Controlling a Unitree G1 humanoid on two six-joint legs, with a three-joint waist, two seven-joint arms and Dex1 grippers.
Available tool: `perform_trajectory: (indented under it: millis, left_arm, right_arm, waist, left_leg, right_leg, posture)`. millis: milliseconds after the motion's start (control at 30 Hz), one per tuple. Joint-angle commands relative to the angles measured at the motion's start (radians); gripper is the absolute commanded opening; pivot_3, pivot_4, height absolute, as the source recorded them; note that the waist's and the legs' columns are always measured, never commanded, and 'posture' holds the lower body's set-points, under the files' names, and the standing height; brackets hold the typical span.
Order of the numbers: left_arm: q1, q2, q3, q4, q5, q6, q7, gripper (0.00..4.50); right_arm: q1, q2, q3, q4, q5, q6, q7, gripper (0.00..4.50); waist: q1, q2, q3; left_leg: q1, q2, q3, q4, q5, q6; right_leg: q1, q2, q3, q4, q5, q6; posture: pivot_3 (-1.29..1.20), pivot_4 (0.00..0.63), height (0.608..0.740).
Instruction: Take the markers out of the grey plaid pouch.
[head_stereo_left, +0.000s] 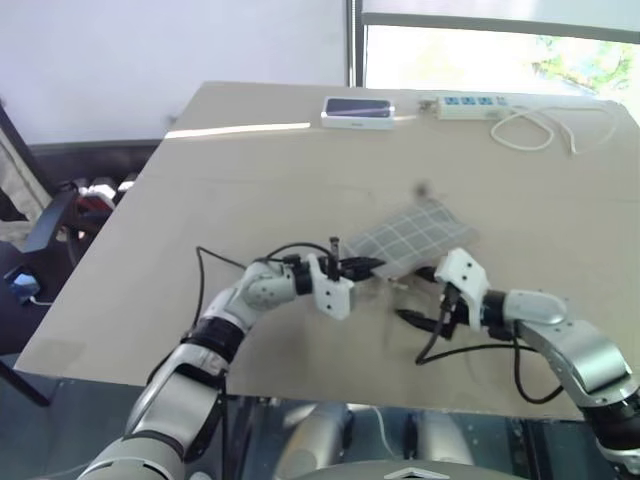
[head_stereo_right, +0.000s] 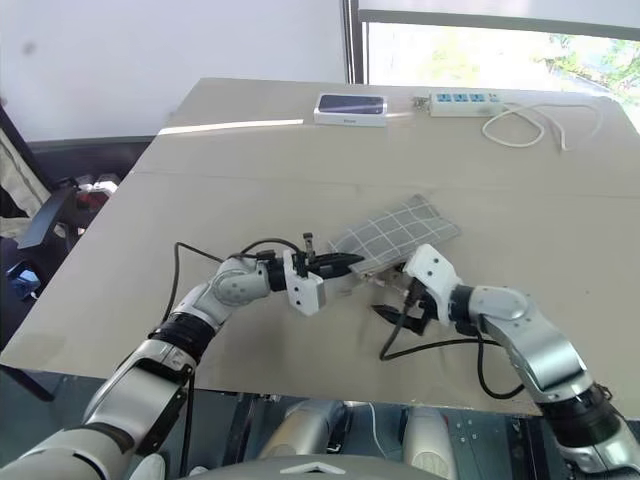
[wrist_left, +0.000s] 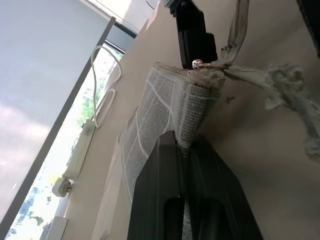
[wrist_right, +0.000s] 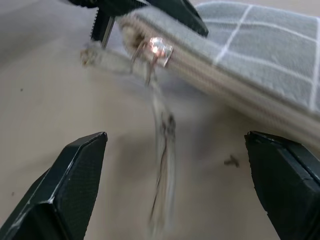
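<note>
Pouch (head_stereo_right: 395, 235), grey plaid, lying flat near the middle of the tabletop (head_stereo_right: 250, 150), its near corner lifted slightly where the left tool (head_stereo_right: 345, 264) is clenched on the fabric at the zipper end. Zipper (wrist_right: 250, 102) closed along the whole visible edge; metal slider (wrist_right: 159, 49) sits at the pinched corner, with a pale pull cord (wrist_right: 162, 150) hanging loose from it down toward the tabletop. Right tool (head_stereo_right: 388, 300) just beside that corner, released, its two fingers (wrist_right: 65, 185) spread wide on either side of the cord and touching neither cord nor pouch. Markers presumably inside the closed pouch. Far edge of the tabletop holds a white-edged dark box (head_stereo_right: 351, 108), a power strip (head_stereo_right: 468, 102) and a looped white cable (head_stereo_right: 525, 125), all well apart from the work. Step in hand, as judged: opening the pouch, with one corner anchored and the other tool lining up on the pull. Next move calls for closing the right tool on the cord or slider, then drawing it along the zipper line away from the anchored corner while the left grip holds. Risk: the thin cord slipping between the fingers, or the pouch dragging if the anchor is weak.
</note>
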Motion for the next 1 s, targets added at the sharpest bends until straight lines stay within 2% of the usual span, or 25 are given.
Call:
perform_trajectory:
  millis: [33, 167, 267, 400, 600, 767, 900, 1000]
  left_arm:
    - [0.032, -0.005, -0.064, 0.011, 0.046, 0.006, -0.010, 0.00]
    - [0.026, -0.003, -0.060, 0.017, 0.060, 0.009, 0.005, 0.00]
    - [0.023, -0.002, -0.060, 0.022, 0.065, 0.009, 0.011, 0.00]
    - [0.021, 0.003, -0.058, 0.014, 0.063, 0.029, 0.005, 0.00]
    - [0.073, 0.028, -0.041, -0.084, -0.089, 0.091, -0.079, 0.00]
    - [0.127, 0.027, -0.002, -0.210, -0.270, 0.327, -0.183, 0.00]
    - [0.156, 0.039, 0.040, -0.316, -0.303, 0.503, -0.187, 0.00]
    - [0.179, 0.056, 0.059, -0.388, -0.325, 0.573, -0.197, 0.00]
  right_arm:
    - [-0.027, -0.005, -0.015, -0.027, 0.029, 0.028, 0.024, 3.24]
    - [-0.021, -0.030, -0.026, -0.058, 0.047, 0.049, 0.049, 1.10]
    - [-0.019, -0.047, -0.044, -0.077, 0.062, 0.066, 0.055, 0.05]
    - [-0.004, -0.080, -0.089, -0.075, 0.055, 0.072, 0.044, 0.05]
    - [0.005, -0.100, -0.219, 0.047, 0.010, 0.054, -0.055, 0.05]
    - [-0.005, -0.086, -0.322, 0.207, -0.094, 0.060, -0.255, 0.05]
    - [-0.040, -0.054, -0.416, 0.282, -0.129, 0.043, -0.396, 0.05]
    - [-0.054, -0.043, -0.448, 0.296, -0.133, 0.022, -0.435, 0.05]
  waist:
    - [0.000, 0.000, 0.000]
    - [0.000, 0.000, 0.000]
    - [0.000, 0.000, 0.000]
    - [0.001, 0.000, -0.001]
    - [-0.003, 0.000, -0.001]
    - [-0.014, 0.000, -0.001]
    - [-0.029, 0.000, -0.001]
    - [-0.039, 0.000, -0.001]
  left_leg:
    - [0.000, 0.000, 0.000, 0.000, 0.000, 0.000]
    - [0.000, 0.000, 0.000, 0.000, 0.000, 0.000]
    - [0.000, 0.000, 0.000, 0.000, 0.000, 0.000]
    - [0.000, 0.000, 0.000, 0.000, 0.000, 0.000]
    - [0.000, 0.000, 0.000, 0.000, 0.000, 0.000]
    - [-0.002, 0.000, 0.000, 0.000, 0.000, 0.000]
    - [-0.002, 0.000, 0.000, 0.000, 0.000, 0.000]
    - [-0.002, 0.000, 0.001, 0.000, 0.000, 0.000]
  right_leg:
    - [0.000, 0.000, 0.000, 0.000, 0.000, 0.000]
    - [0.000, 0.000, 0.000, 0.000, 0.000, 0.000]
    - [0.000, 0.000, 0.000, 0.001, 0.000, 0.000]
    - [0.000, 0.000, 0.000, 0.001, 0.000, 0.000]
    - [0.000, -0.002, 0.001, 0.001, 0.000, 0.000]
    - [-0.001, -0.004, 0.001, 0.001, 0.000, 0.000]
    - [-0.002, -0.003, 0.001, 0.001, 0.000, 0.000]
    - [-0.002, -0.003, 0.002, 0.002, 0.000, 0.000]
  posture:
    - [0.00, 0.150, 0.738]
    - [0.00, 0.150, 0.738]
    - [0.00, 0.150, 0.738]
    - [0.00, 0.150, 0.738]
    - [0.00, 0.150, 0.738]
    - [0.00, 0.150, 0.738]
    - [0.00, 0.150, 0.738]
    - [0.00, 0.150, 0.738]
